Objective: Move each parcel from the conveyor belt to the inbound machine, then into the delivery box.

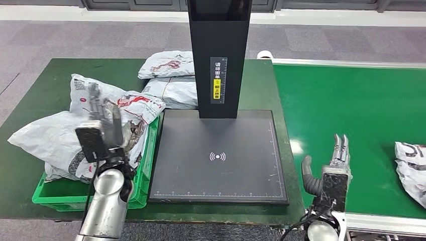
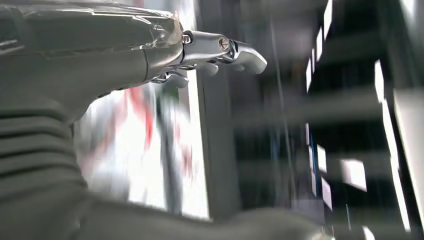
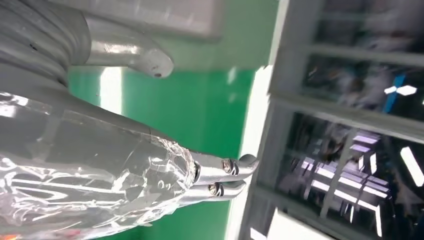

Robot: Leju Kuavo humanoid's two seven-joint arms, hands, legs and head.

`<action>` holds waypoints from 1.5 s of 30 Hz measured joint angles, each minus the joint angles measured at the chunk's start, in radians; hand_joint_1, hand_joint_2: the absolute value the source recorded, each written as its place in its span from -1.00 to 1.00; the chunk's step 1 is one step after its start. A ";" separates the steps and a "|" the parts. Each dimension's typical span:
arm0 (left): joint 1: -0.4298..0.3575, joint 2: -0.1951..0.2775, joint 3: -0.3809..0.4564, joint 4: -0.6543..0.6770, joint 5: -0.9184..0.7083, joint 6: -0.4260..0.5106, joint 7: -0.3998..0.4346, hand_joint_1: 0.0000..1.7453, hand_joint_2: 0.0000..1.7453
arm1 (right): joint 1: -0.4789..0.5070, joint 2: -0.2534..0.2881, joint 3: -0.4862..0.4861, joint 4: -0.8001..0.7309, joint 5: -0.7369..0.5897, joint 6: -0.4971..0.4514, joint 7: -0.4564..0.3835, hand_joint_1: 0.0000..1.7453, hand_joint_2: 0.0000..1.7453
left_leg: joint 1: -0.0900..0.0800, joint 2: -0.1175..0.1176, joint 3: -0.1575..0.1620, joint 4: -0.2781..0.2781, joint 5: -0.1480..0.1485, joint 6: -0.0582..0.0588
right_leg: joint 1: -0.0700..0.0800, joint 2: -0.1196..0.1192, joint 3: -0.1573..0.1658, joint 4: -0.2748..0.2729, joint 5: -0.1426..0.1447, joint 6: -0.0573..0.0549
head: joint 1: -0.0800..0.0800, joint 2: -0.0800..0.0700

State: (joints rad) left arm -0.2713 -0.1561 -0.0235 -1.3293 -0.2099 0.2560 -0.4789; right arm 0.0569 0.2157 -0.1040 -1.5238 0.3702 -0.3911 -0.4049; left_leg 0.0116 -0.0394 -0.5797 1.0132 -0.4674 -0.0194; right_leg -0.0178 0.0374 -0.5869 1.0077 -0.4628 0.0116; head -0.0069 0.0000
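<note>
While several parcels (image 1: 75, 128) already fill your delivery box (image 1: 55, 196), one parcel (image 1: 412, 170) waits on the conveyor belt (image 1: 351, 100); inbound machine (image 1: 218, 155) bare; left hand (image 1: 103, 123) and right hand (image 1: 334, 160) empty, fingers extended.

Your scanner plate (image 1: 218, 155) lies bare in front — open room above it, except where the black column (image 1: 219, 55) rises at its far edge. Left of it, parcels (image 1: 75, 125) heap over the green crate (image 1: 143, 175) rim. The conveyor belt (image 1: 346, 100) on your right is open — one parcel (image 1: 413, 170) at its right edge.
</note>
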 joint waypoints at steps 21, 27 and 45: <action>-0.044 -0.106 -0.300 0.307 0.032 -0.122 -0.009 -1.00 1.00 | -0.250 -0.228 -0.303 0.627 0.221 -0.188 0.142 -1.00 1.00 | -0.002 0.000 -0.001 0.002 -0.001 0.002 | 0.000 0.000 -0.001 -0.001 0.001 0.002 | 0.000 0.000; -0.068 -0.107 -0.302 0.395 0.074 -0.123 -0.034 -1.00 1.00 | -0.257 -0.241 -0.437 0.702 -0.022 0.032 0.051 -1.00 1.00 | -0.002 0.000 -0.001 0.002 -0.001 0.002 | 0.000 -0.001 -0.001 -0.001 0.001 0.002 | 0.000 0.000; -0.104 -0.124 -0.302 0.535 0.118 -0.123 -0.018 -1.00 1.00 | -0.252 -0.251 -0.535 0.721 0.019 -0.030 0.038 -1.00 1.00 | -0.002 -0.001 -0.001 0.002 -0.001 0.002 | -0.001 -0.001 0.000 -0.001 0.001 0.002 | 0.000 0.000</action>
State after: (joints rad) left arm -0.3757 -0.2797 -0.3258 -0.7945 -0.0919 0.1332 -0.4967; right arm -0.1951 -0.0352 -0.6386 -0.8025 0.3889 -0.4208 -0.3673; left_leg 0.0093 -0.0401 -0.5808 1.0148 -0.4681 -0.0173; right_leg -0.0187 0.0366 -0.5873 1.0072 -0.4618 0.0136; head -0.0069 0.0000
